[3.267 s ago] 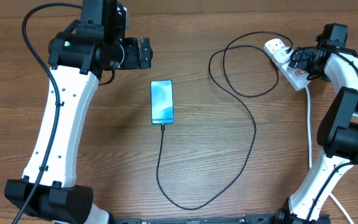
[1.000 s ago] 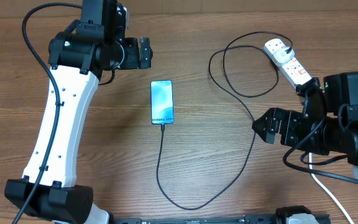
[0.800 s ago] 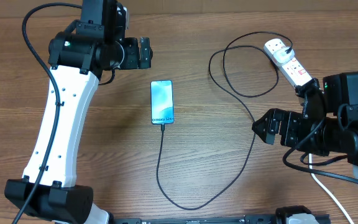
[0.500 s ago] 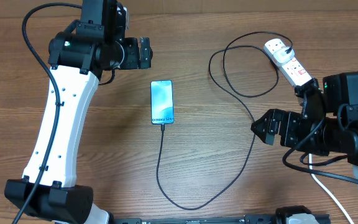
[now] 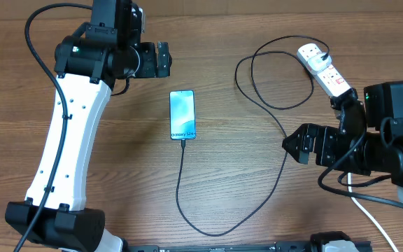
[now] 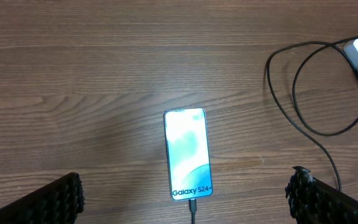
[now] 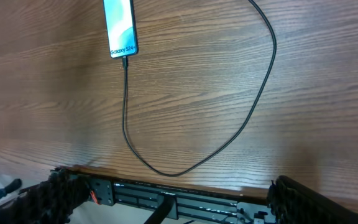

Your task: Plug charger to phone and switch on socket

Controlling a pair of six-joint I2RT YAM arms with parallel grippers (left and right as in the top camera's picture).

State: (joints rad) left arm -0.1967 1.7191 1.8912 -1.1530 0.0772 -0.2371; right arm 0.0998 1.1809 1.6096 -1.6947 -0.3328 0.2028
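Note:
The phone [image 5: 182,115] lies flat mid-table, screen lit and reading "Galaxy S24+". It also shows in the left wrist view [image 6: 188,154] and the right wrist view [image 7: 119,28]. The black charger cable [image 5: 283,150] has its tip in the phone's near end, loops toward the front, then runs back to a white plug in the socket [image 5: 323,68] at the back right, whose red switch shows. My left gripper [image 5: 162,59] is open, held up behind and left of the phone. My right gripper [image 5: 292,145] is open, raised right of the cable, well in front of the socket.
The socket's thick white cord [image 5: 369,217] runs down the right side past my right arm. The table's front edge with a black rail [image 7: 185,193] shows in the right wrist view. Bare wood lies left of the phone [image 6: 73,124].
The right arm has pulled back from the socket toward the front and swung its gripper to point left. Over the last second it barely shifts. The left arm, phone and cable stay put.

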